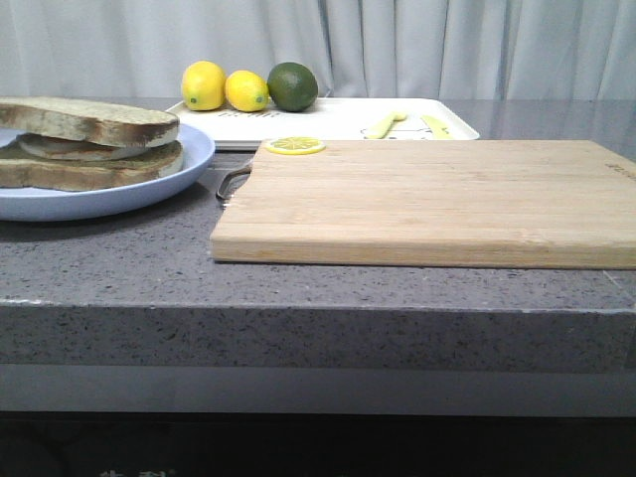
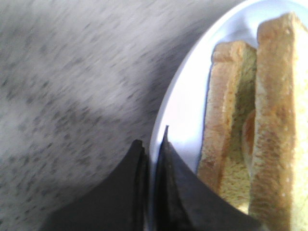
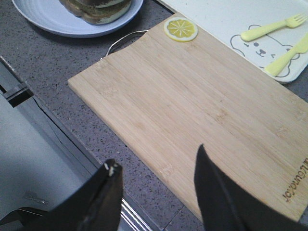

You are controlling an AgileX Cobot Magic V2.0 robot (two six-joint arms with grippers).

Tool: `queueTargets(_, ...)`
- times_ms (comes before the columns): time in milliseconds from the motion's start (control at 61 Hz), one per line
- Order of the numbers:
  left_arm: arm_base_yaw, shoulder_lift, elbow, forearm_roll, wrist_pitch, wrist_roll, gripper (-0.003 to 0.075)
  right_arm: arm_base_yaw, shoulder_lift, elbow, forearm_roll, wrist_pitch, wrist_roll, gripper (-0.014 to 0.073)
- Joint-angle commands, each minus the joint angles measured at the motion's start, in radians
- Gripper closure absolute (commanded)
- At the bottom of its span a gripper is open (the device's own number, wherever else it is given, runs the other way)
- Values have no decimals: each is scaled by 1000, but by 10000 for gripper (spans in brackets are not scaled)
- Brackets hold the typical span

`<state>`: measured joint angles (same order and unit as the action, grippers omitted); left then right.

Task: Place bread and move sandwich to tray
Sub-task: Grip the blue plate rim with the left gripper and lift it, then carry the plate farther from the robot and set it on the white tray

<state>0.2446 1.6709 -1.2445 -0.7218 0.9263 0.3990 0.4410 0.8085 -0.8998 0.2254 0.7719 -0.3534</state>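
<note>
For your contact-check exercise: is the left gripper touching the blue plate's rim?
Touching. In the left wrist view the left gripper has its fingers nearly closed with the blue plate rim running between them, no gap visible.

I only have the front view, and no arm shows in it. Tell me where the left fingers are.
Observer: The left fingers are at the plate rim, nearly closed, and the rim seems to be pinched between them.
Operator: Now give me the right ones.
Observer: The right fingers are open above the board near its front edge, holding nothing.
Operator: Report what lies on the tray.
Observer: A yellow fork and a second yellow utensil lie over a bear drawing on the tray.
</note>
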Motion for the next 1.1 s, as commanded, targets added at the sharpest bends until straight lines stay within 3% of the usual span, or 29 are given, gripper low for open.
queueTargets(0,-2,-39,-76,-133,23,5,738,-3,-4,-25,3,-61,-2,223)
queueTargets(180,-20,-39,-164,-246,16,5,738,-3,-4,-25,3,-61,-2,223)
queueTargets(427,-128,-11,-267,-296,-112,-1,737,-3,-4,-25,3,-61,-2,223)
queueTargets(640,-194,149,-473,-322,-100,-72,737,-3,-4,-25,3,-61,-2,223)
queueTargets(1083,-213,454,-838,-253,0,-248,737,-3,-4,-25,3,-61,-2,223)
